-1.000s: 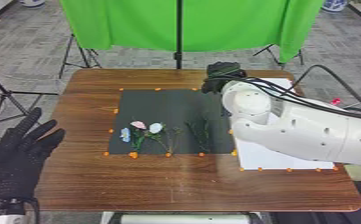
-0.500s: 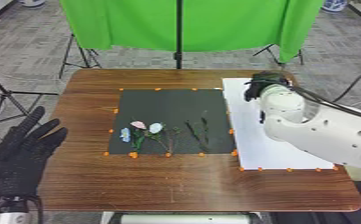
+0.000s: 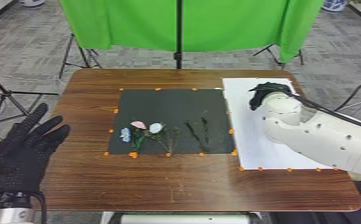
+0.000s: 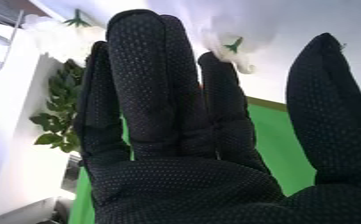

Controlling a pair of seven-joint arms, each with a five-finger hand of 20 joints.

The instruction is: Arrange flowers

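flowers [image 3: 155,128] with pink, white and pale-blue heads lie grouped on the black square sheet [image 3: 154,105], likely as one composition. black-gloved right hand [image 3: 267,94], over the long white sheet [image 3: 258,155], has bent fingers; black-gloved left hand [image 3: 18,160] is open, probably aside for clearance.

In the head view, bright, diffuse light is falling across the scene, with its source staying out of sight; the white sheet [image 3: 252,142] and the white arm [image 3: 323,140] are shining palely, soft shading is picking out the folds of the green cloth [image 3: 123,25], and the dark mat [image 3: 159,107] and the right hand [image 3: 267,94] are soaking up light. In the right wrist view, strong brightness is bleaching the white panel [image 4: 12,130], and the petals [image 4: 56,37] are nearly merging with their pale surroundings, while the right hand [image 4: 185,185] is standing dark, its fabric catching tiny glints.
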